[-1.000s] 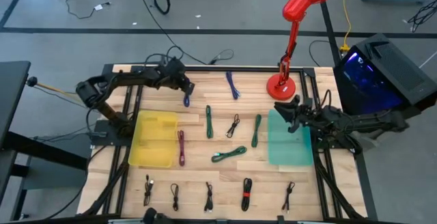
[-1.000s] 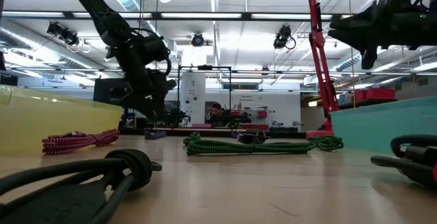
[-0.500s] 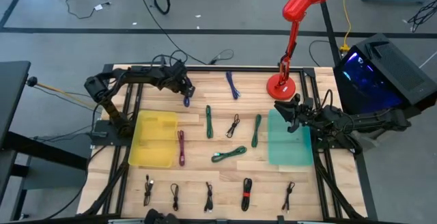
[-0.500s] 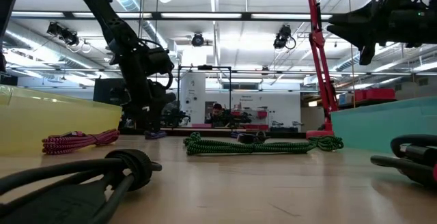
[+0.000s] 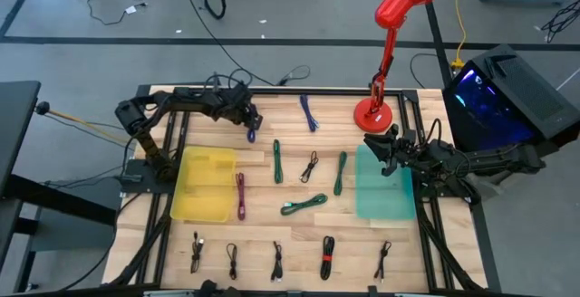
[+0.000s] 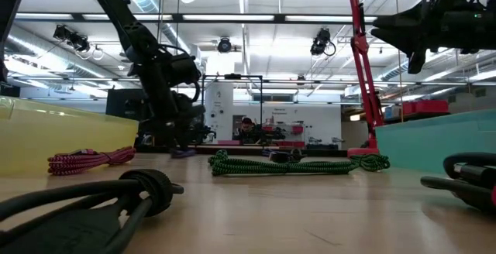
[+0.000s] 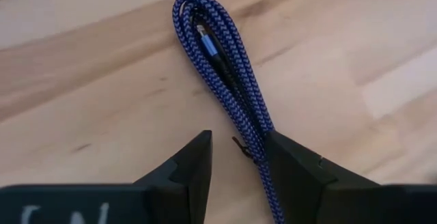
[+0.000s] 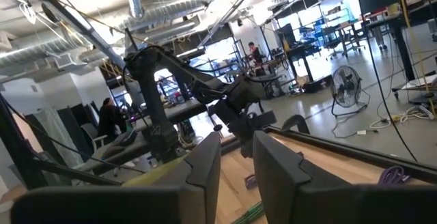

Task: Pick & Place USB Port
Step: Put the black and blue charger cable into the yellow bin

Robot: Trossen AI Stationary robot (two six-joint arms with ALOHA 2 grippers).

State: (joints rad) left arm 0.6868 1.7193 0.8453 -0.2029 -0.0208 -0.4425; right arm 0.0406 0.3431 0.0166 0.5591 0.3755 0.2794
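Observation:
A coiled blue braided USB cable lies flat on the wooden table at the far left; it also shows in the high view. My left gripper is open, low over the cable, with one finger on either side of the cable's near part. The cable runs close along one finger; I cannot tell whether they touch. My left gripper also shows in the high view and the low view. My right gripper hangs above the teal bin, narrowly open and empty.
A yellow bin stands left of centre. A red desk lamp stands at the back, right of centre. A second blue cable, green cables, a magenta cable and several black cables along the near edge lie about.
My left gripper has gone down and a little toward the table's right edge, onto the blue cable, and now stands low over it with its fingers either side.

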